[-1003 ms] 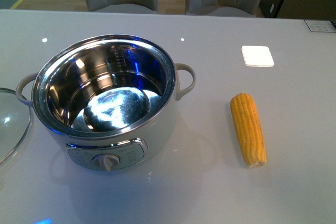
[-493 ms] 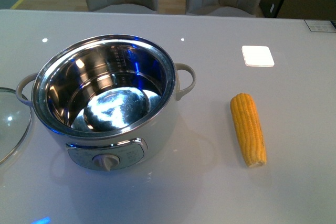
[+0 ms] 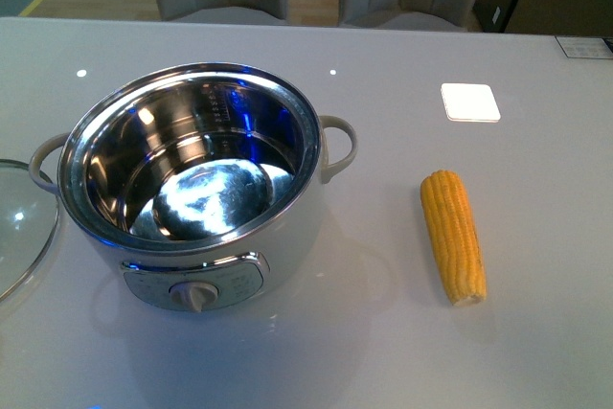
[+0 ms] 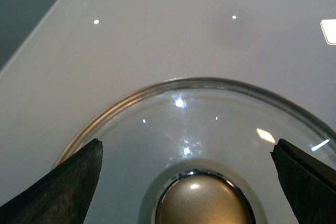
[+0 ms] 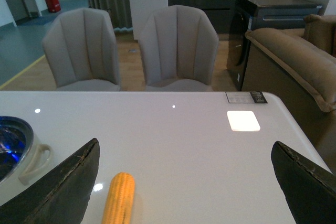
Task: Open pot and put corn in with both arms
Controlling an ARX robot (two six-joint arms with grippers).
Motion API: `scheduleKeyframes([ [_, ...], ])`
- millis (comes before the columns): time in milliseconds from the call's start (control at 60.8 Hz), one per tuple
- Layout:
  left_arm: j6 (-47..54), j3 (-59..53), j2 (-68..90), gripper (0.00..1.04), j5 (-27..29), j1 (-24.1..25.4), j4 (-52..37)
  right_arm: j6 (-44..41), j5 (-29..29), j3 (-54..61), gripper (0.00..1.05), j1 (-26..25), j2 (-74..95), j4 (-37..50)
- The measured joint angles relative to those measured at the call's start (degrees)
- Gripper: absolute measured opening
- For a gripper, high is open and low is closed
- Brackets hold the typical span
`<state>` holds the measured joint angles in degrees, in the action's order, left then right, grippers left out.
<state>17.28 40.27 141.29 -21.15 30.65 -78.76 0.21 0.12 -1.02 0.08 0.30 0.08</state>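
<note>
table: glossy grey | on it: pot | corn | glass lid | white square

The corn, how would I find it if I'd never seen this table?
Look at the big grey table and find the round cream pot with the shiny bowl. To its right, apart from it, lies the corn, nearer than the flat white square. It is the only long yellow-orange thing, covered in rows of kernels.
</note>
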Motion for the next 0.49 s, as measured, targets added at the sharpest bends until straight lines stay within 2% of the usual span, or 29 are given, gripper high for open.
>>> scheduleKeyframes([
  [493,-9.64,-12.72,-32.11,0.98,0.76,-1.14,8.39,0.0,0.0,0.0,0.96,0.0,0.0,0.0],
])
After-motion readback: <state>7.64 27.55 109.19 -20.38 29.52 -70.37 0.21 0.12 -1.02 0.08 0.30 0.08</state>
